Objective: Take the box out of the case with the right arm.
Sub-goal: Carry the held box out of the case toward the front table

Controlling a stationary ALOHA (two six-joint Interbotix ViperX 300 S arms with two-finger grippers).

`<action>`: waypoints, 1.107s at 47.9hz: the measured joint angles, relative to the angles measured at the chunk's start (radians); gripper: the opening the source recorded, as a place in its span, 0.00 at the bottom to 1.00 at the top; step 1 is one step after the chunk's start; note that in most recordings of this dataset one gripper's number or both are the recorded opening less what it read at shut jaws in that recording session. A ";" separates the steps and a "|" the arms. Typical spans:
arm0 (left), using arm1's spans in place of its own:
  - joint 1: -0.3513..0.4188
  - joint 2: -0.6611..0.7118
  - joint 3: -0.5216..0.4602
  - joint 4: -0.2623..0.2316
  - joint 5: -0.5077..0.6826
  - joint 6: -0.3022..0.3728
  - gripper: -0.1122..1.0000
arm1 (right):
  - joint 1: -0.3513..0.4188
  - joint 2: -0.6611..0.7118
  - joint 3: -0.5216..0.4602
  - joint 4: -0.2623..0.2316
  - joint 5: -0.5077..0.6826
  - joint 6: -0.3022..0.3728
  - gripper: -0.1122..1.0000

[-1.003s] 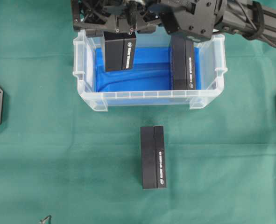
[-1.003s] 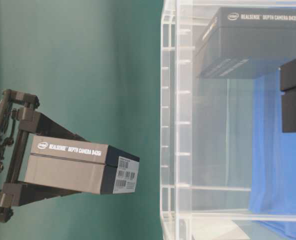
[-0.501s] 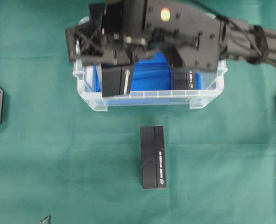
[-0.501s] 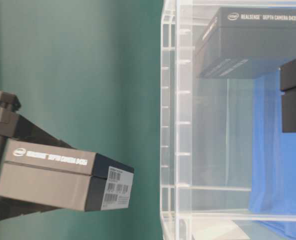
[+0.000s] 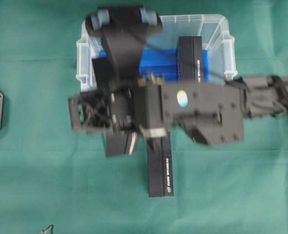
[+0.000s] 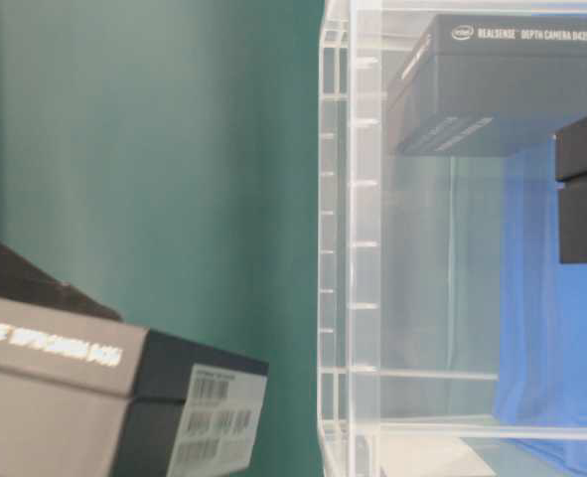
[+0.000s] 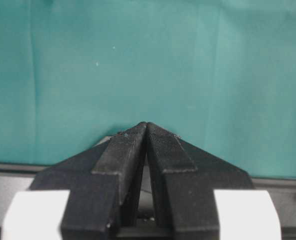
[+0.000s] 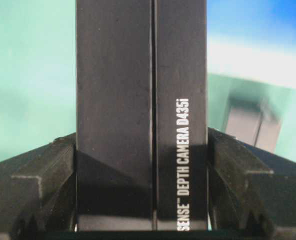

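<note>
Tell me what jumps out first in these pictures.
The right arm's hand dominates mid-table in the overhead view, clamping a black box just outside the clear case. A second box remains on the case's blue floor, and a third lies on the green cloth beside the hand.

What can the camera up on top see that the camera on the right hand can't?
Only the overhead view shows the whole clear case, the black box left inside it, the whole box lying on the green cloth, and the right arm's long body.

Only the right wrist view shows, up close, the right gripper with a finger on each side of the box it holds, and the white words on that box.

Both show the held box and the green cloth.
</note>
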 measured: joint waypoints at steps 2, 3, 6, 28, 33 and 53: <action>0.000 0.000 0.000 0.000 0.002 0.000 0.12 | 0.017 0.000 0.000 0.000 0.000 0.014 0.71; -0.002 0.000 0.000 0.002 0.000 0.000 0.12 | 0.025 0.000 0.000 0.000 0.000 0.018 0.71; 0.000 0.000 0.000 0.000 0.002 0.000 0.12 | 0.049 0.000 0.000 0.000 0.000 0.034 0.71; 0.000 0.002 0.000 0.000 0.002 0.000 0.12 | 0.100 0.000 0.000 0.000 0.000 0.080 0.71; 0.000 0.000 0.000 0.000 0.005 0.000 0.12 | 0.100 0.000 -0.002 0.000 0.000 0.080 0.71; 0.000 0.002 0.000 0.002 0.005 0.000 0.12 | 0.100 0.057 -0.002 0.031 0.002 0.112 0.71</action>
